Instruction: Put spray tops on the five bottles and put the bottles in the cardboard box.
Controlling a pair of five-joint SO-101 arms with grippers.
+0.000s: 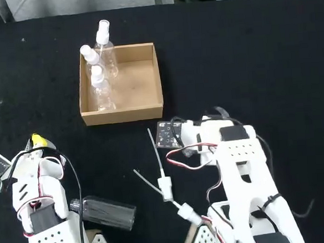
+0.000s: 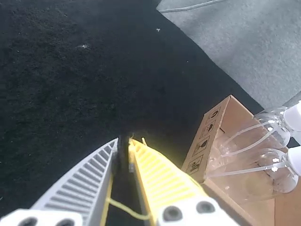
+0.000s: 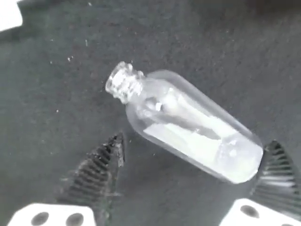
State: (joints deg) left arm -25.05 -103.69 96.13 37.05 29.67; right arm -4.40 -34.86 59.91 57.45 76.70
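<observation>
The right pincer (image 3: pixel 195 143) hangs spread over an uncapped bottle (image 3: pixel 193 125) that lies on its side on the black desk (image 3: pixel 56 56). Its fingers (image 3: pixel 101 172) stand to either side of the barrel and neither touches it, so the step in hand looks to be the pick-up. The bottle lies at a slant to the jaws. Turning the wrist until they close squarely across the middle of the barrel should keep the smooth round plastic from rolling or slipping out. It would also leave the threaded neck free for its top. A light squeeze seems wise, since the thin clear wall will likely give. The left pincer (image 2: pixel 123 140) is pressed together on nothing, over bare desk near the cardboard box (image 2: pixel 207 146). Counted, there is one box, with three capped bottles (image 1: pixel 100 87) standing together in its left part as the high view shows it. Two loose spray tops (image 1: pixel 165 185) lie close together on the desk between the arms, dip tubes pointing toward the box. A second uncapped bottle (image 1: pixel 104 210) lies on its side next to the left arm. Since the right arm stands well apart from that one, I judge the bottle under its pincer to be a separate one. That makes five bottles, two of them not yet capped, with a top on hand for each.
</observation>
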